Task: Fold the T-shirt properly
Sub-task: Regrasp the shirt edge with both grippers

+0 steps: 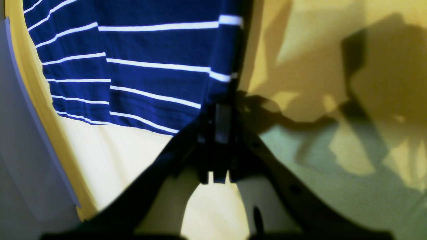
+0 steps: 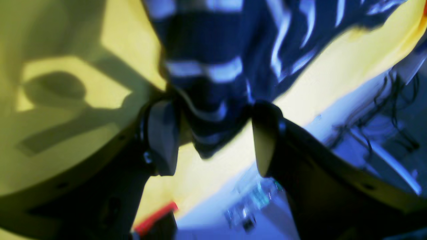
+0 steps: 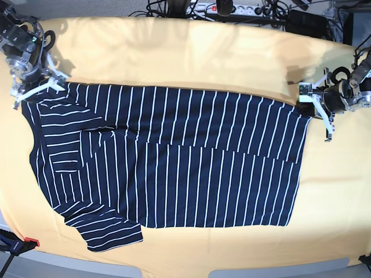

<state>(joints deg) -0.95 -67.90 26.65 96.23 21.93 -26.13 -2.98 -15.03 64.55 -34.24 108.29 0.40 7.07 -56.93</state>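
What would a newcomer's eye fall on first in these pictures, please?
The T-shirt, navy with white stripes, lies spread across the yellow cloth. The left gripper is shut on its far corner at the base view's right; the right gripper stands open over the opposite corner.

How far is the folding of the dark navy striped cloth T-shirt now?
Done: the dark navy white-striped cloth T-shirt lies on the yellow-orange cloth, with its far long edge already folded over the body. In hand: the left gripper is shut on the hem corner, while the right gripper stands open around the fabric at the collar end. Left: one sleeve sticks out, and the crosswise folds are not made.
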